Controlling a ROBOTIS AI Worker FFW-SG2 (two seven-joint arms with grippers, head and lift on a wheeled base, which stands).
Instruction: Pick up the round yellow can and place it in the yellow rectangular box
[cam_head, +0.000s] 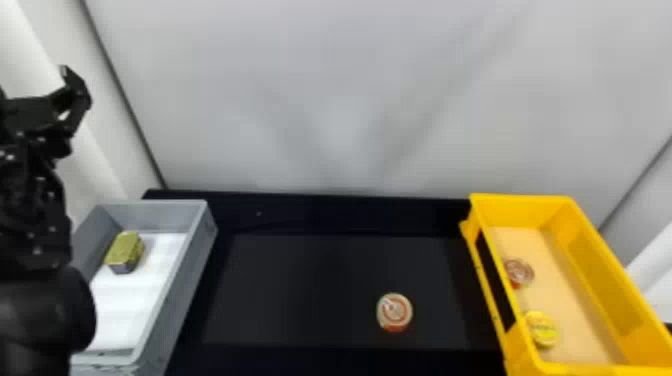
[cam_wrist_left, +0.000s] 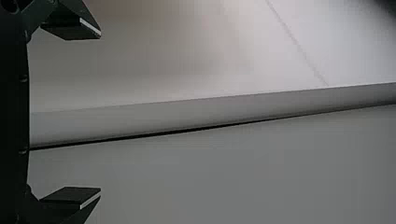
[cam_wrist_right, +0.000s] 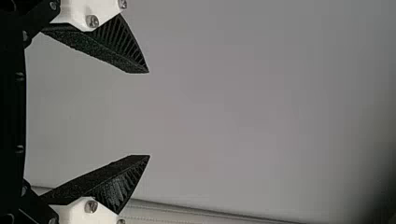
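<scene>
Wide apart and empty, the jaws of my left gripper and my right gripper close on nothing. The round yellow can sits inside the yellow rectangular box, toward its near end, so I judge the placing done. I'd expect it light and stiff, its smooth side a little slippery; were it to need shifting, I'd take it across its round sides. Beneath it lies a tan floor. A red-marked can rests on the black table, with pale sheeting behind.
</scene>
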